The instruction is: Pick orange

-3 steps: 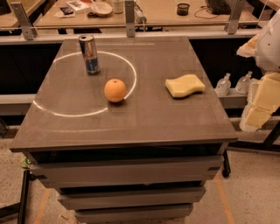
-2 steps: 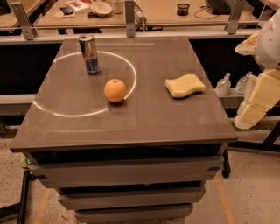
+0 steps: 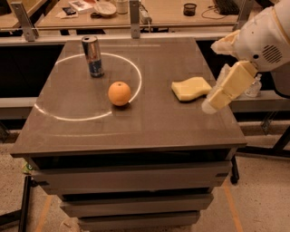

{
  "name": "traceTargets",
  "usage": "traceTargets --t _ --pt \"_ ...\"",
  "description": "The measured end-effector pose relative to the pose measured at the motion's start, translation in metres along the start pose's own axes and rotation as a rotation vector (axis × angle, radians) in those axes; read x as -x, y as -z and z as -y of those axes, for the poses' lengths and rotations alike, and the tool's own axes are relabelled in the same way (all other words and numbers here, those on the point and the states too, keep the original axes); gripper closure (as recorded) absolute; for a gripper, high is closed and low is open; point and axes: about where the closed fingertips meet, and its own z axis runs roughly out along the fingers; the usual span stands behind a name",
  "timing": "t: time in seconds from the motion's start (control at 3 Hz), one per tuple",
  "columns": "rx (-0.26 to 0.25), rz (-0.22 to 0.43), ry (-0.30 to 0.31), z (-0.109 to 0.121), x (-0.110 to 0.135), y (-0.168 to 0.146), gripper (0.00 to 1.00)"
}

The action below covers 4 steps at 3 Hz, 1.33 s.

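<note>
Well to the right, the claw (image 3: 214,100) hangs over the table's (image 3: 136,131) right edge, angled down and leftward from the white arm (image 3: 265,43). It is open. Just left of its tip, a pale yellow sponge (image 3: 190,88) lies flat on the table. Further left, well apart from the claw and beyond the sponge, the orange (image 3: 119,93) sits on the table near its middle. It rests just inside the right side of a white ring (image 3: 72,118) marked on the top. A can (image 3: 93,56) stands upright inside the ring, behind the orange and a little to its left, apart from it. Behind the table runs a cluttered desk (image 3: 167,11).
</note>
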Motion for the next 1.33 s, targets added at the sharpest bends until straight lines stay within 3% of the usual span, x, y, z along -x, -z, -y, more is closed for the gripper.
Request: traceTargets --t 0.33,0.67,1.33 --pt "0.070 0.115 0.014 0.007 0.048 -0.038 0.00" --pt "0.070 0.115 0.014 0.007 0.048 -0.038 0.00" --pt "0.125 0.118 0.020 -0.005 0.068 -0.097 0.00"
